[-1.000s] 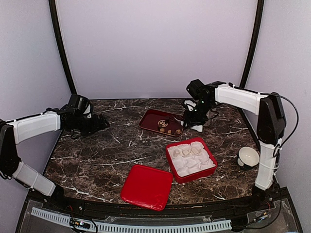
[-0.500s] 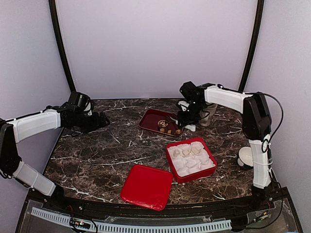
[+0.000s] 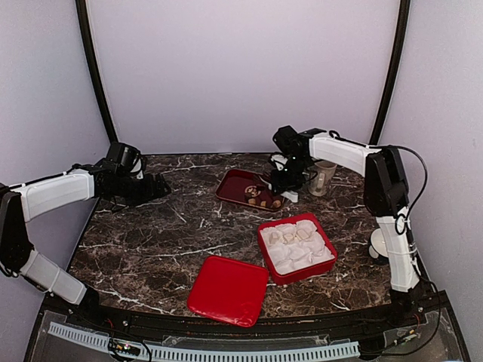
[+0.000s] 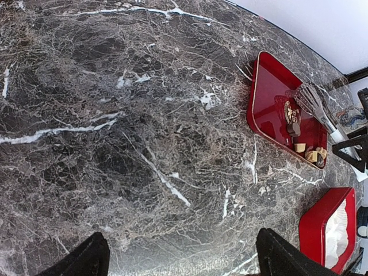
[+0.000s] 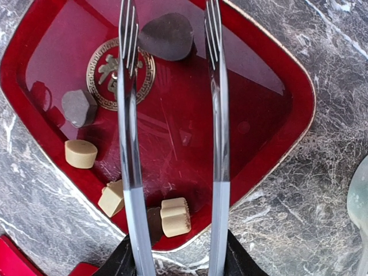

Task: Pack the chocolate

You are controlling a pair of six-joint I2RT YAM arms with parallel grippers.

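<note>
**Status: Tongs Positioned Over the Tray**

**Right arm.** The right gripper (image 5: 175,260) is pinched on the handle end of a pair of metal tongs (image 5: 131,144), its black fingers pressed against the outside of both blades. The blades themselves stand spread. Their fork-like tips reach over the red tray (image 5: 270,75) at the rear centre of the marble table (image 3: 151,241).

**Chocolate.** Loose pieces lie on the tray:
- One dark lump (image 5: 167,35) lies between the two tips, closer to the left one. Whether a tip touches it cannot be told.
- A second dark lump (image 5: 79,107) sits beside the gold emblem.
- Three tan pieces (image 5: 80,153) (image 5: 112,198) (image 5: 175,217) lie along the near edge, the last just beside a dark piece partly hidden under a blade.

**Left arm.** The left gripper (image 3: 155,187) hangs over the left rear of the table with its jaws spread wide and nothing between them.

**Other items.**
- A red box (image 3: 309,271) lined with white paper cups (image 3: 290,253) stands in front of the tray.
- Its red lid (image 3: 228,290) lies flat near the front edge.
- A glass mug (image 3: 324,177) stands right of the tray.
- A white bowl (image 3: 379,243) sits at the right edge, partly behind the right arm.
</note>
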